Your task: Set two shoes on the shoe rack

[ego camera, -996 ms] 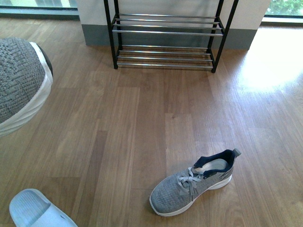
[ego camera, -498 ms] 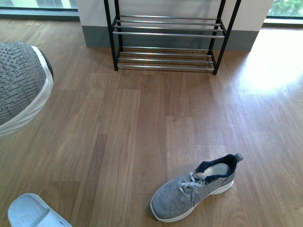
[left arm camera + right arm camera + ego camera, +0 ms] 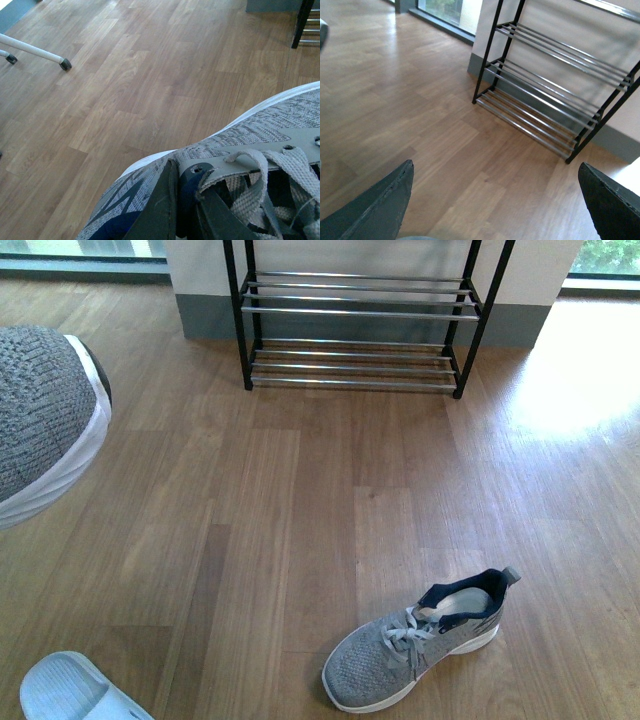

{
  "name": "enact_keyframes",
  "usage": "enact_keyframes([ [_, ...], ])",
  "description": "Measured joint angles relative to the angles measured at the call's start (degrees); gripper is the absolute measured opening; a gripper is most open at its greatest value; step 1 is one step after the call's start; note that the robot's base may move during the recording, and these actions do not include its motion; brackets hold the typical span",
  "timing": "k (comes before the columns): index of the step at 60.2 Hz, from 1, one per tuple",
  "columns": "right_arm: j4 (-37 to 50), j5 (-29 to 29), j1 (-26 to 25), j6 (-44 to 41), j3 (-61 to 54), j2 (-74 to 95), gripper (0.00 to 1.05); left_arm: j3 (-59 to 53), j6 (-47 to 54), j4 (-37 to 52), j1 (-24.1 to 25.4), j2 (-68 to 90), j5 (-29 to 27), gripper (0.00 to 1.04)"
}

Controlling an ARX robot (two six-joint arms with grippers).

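One grey sneaker [image 3: 40, 410] hangs lifted at the far left of the front view, toe and white sole showing. In the left wrist view my left gripper [image 3: 182, 200] is shut on this sneaker [image 3: 260, 135], pinching the upper's edge beside the laces. The second grey sneaker [image 3: 420, 645] lies on the floor at the near right, toe pointing left. The shoe rack [image 3: 360, 315] stands against the far wall with nothing on its chrome rods. My right gripper [image 3: 495, 167] is open above bare floor, facing the shoe rack [image 3: 555, 100].
A light blue slipper [image 3: 65, 690] lies at the near left corner. A white furniture leg with a black foot [image 3: 37, 50] rests on the floor beyond the held sneaker. Wood floor stretches between me and the rack.
The rack and the floor sneaker sit slightly lower and further right in the front view. The held sneaker stays at the left edge.
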Motion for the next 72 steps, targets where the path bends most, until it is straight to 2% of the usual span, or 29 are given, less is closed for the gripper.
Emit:
enact_keyframes([
  [6,9.2,1.6,0.5,-5.6,5.5,19.5,0.95,0.0,0.0,0.0,0.0,0.0,0.0,0.02],
  [13,14.5,2.1,0.8,-8.9,10.7,38.7,0.95,0.0,0.0,0.0,0.0,0.0,0.0,0.02],
  [26,18.5,2.6,1.0,-15.1,20.2,63.0,0.95,0.0,0.0,0.0,0.0,0.0,0.0,0.02],
  [33,19.9,3.0,1.0,-22.8,24.3,74.3,0.95,0.0,0.0,0.0,0.0,0.0,0.0,0.02],
  [57,19.2,4.4,-3.0,-37.7,30.2,88.9,0.95,0.0,0.0,0.0,0.0,0.0,0.0,0.02],
  [72,22.6,4.3,-6.0,-51.8,32.5,95.4,0.95,0.0,0.0,0.0,0.0,0.0,0.0,0.02],
])
